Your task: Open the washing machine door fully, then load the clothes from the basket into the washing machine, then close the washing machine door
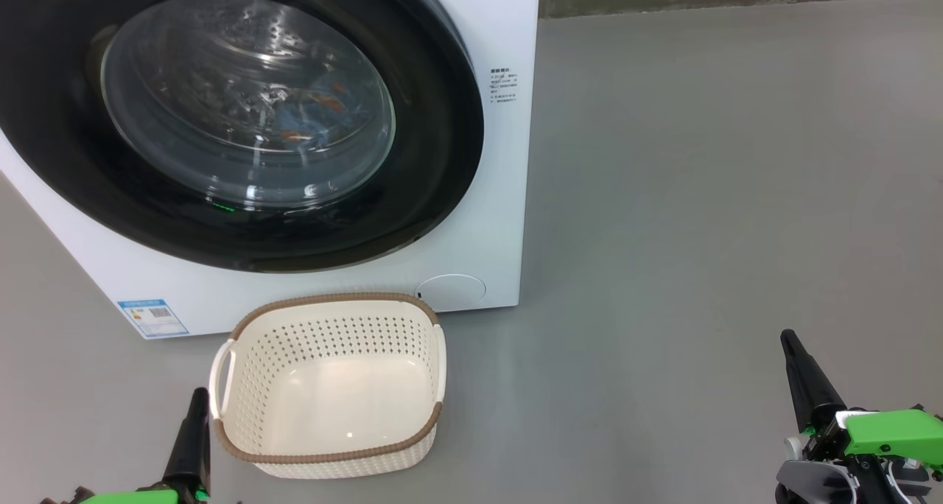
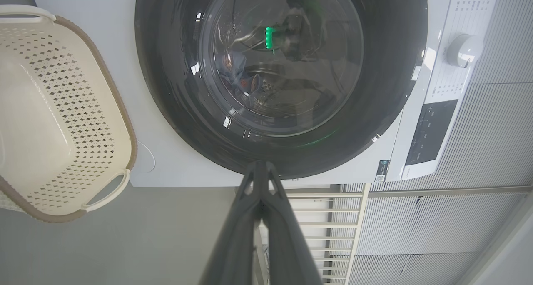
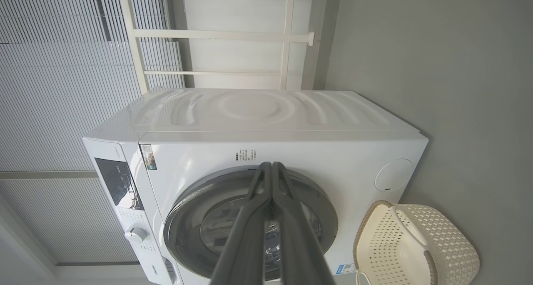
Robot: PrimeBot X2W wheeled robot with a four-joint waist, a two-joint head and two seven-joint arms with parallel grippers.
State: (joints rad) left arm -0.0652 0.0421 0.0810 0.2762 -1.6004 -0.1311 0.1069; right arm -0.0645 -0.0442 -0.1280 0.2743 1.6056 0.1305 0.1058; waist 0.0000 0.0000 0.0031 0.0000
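Sitting just right of left hand (image 1: 197,401): basket (image 1: 335,298); right hand (image 1: 788,338) well apart.

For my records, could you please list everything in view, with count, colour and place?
big white front-loading washing machine: one, white, on the floor.
large round glossy black-rimmed glass door: one, black and clear, closed on its front.
small light-blue fabric clothes: number unclear, blue with orange, behind the door glass.
cream-white perforated plastic basket: one, cream with brown rim, on the floor before the machine, nothing inside.
rectangular blue energy label: one, blue, machine's lower front.
round white lower cover: one, white, lower front near the basket.
grey floor: one, grey, all round.
left gripper: one, dark, jaws shut, beside the basket.
right gripper: one, dark, jaws shut, above the floor.
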